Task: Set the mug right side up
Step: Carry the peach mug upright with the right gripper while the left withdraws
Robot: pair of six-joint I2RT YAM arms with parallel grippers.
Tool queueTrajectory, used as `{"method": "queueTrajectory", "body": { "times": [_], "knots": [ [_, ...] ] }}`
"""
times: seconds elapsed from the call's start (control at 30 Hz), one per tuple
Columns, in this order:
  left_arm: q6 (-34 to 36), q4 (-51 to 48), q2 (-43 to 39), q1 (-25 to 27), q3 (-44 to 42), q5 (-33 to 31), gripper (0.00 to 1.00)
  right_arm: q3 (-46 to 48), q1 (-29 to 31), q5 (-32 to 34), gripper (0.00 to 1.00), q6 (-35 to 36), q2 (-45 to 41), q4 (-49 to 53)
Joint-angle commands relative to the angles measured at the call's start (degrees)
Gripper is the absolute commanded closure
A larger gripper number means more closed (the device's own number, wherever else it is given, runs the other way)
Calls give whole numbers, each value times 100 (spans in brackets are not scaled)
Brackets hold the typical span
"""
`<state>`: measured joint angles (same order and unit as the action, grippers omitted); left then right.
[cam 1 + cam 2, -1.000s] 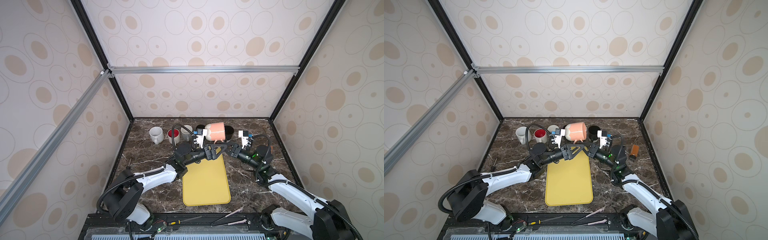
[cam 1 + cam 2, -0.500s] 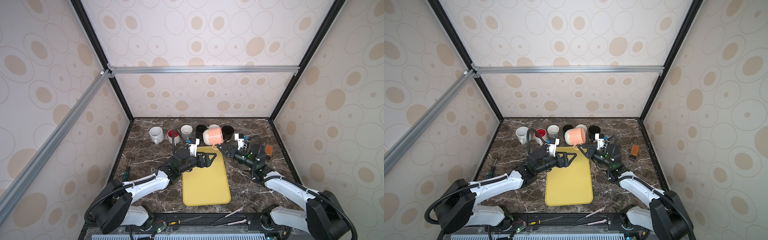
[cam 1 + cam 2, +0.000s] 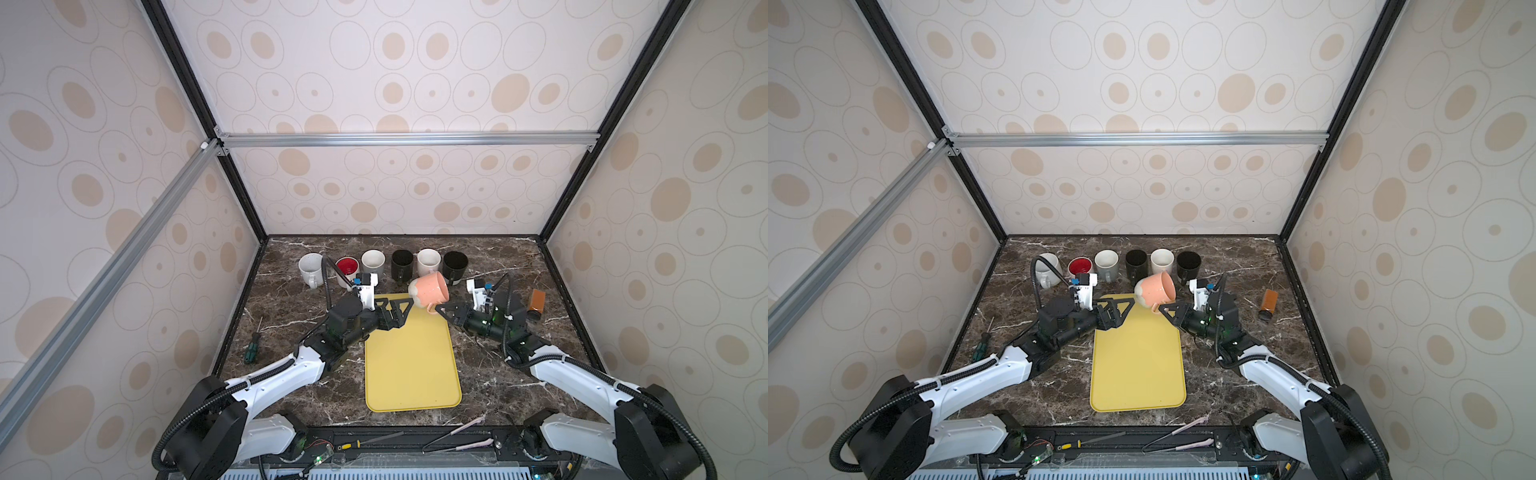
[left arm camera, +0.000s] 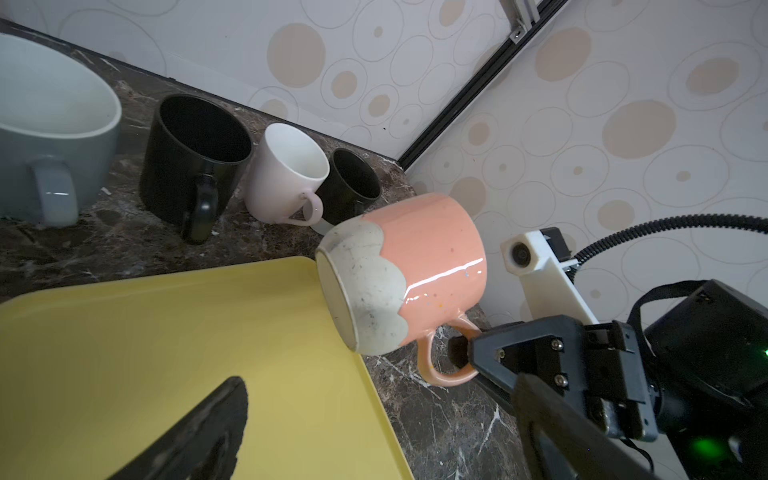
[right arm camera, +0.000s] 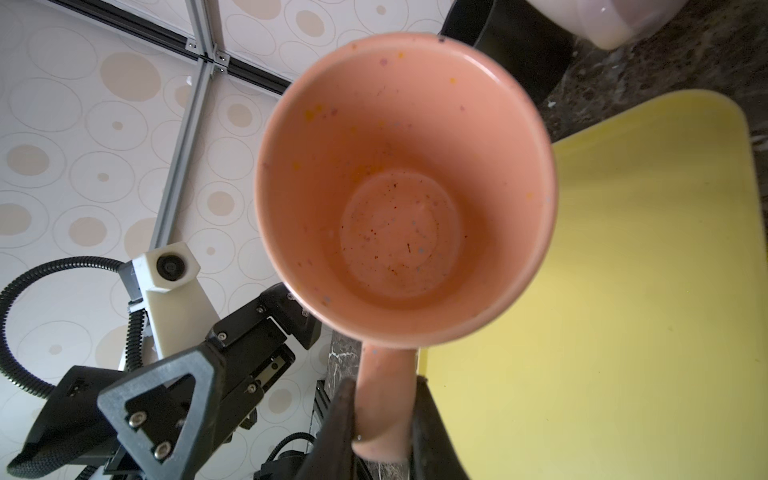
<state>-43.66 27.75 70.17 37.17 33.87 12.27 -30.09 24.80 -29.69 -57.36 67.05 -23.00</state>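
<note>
Pink mug [image 3: 428, 291] is off the bench [image 3: 291, 303], in the air over the far R corner of the yellow mat [image 3: 411, 365], just in front of the row of mugs [image 3: 376, 262] at the back. Not upright yet, it lies roughly on its side. Long axis runs across the scene, arm to arm. Cream base pts toward the L arm, open mouth toward the R arm, so the R wrist view looks straight into it. Mouth end looks a bit higher than base end in the L wrist view, exact angle unclear.

Right end effector [image 3: 441, 309] is pressed together on the handle [image 4: 444, 380], pinching the loop from both sides. Handle hangs under the body. No other contact w/ the mug. Left end effector [image 3: 401, 309] is spread wide and empty, high over the far edge of the mat, near the base end but apart from it.

Key relation: mug body sits above and inward of the R end effector, cantilevered off the handle. R arm has it, L is only close by.

Judgement: mid-flip, approx halfway. Next needs an R wrist roll so base goes down toward the mat and mouth up, then lower.

Risk: handle-only pinch, so the body could pivot in the grip. Also the back-row black mug [image 3: 455, 264] is close to the rim.
</note>
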Motion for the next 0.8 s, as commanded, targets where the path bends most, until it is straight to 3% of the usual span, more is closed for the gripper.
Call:
{"method": "queueTrajectory", "body": {
  "times": [0.0,0.33,0.77],
  "knots": [
    [0,190,-48,-77,-85,41,0,16,39,-51,100,321,-39,-332],
    [-118,501,130,-96,-269,171,0,-119,37,209,100,863,-62,315],
    [-124,680,286,-137,-293,256,0,-577,38,1523,100,2132,-496,1899]
  ]
}}
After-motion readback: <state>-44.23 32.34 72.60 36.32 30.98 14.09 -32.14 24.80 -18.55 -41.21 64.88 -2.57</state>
